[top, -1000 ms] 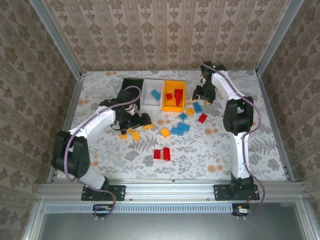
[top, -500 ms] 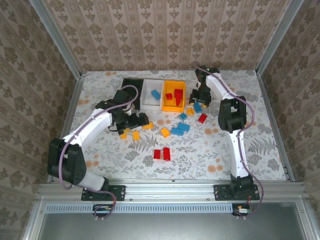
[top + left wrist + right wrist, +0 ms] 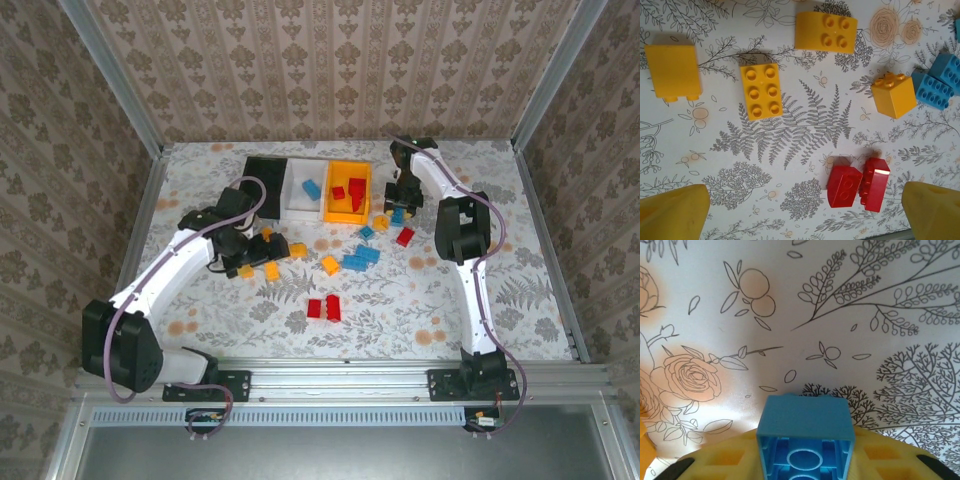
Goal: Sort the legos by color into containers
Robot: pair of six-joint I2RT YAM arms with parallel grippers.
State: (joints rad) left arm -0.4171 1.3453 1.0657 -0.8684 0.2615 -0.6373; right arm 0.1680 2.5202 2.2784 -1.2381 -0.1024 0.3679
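Left pincer [image 3: 802,215]: wide open, nothing held between its yellow fingers [image 3: 675,212]; poised over the floral worktop [image 3: 420,300].
Red pair [image 3: 858,184]: two red bricks side by side on the worktop, seen in the gap between the left pincer's fingers and touching neither finger.
Yellow bricks [image 3: 761,91]: four, spread apart ahead of the left pincer; one is a six-stud piece lying studs up, another lies on its side.
Blue pair [image 3: 940,82]: ahead of the left pincer, off to one side, just beside the nearest yellow brick.
Right pincer [image 3: 805,462]: closing on the blue brick [image 3: 805,430], which sits between both yellow pads with its hollow underside toward the wrist camera.
Orange-yellow bin [image 3: 345,214]: just beside the right pincer, on its left; red bricks [image 3: 355,190] inside.
White bin [image 3: 296,207]: next in the row, farther from the right pincer; one binned blue brick [image 3: 312,188] inside.
Black bin [image 3: 262,170]: end of the row, the bin nearest the left pincer; contents cannot be told.
Loose bricks [image 3: 360,258]: red, blue and yellow, scattered on the worktop between the two pincers.
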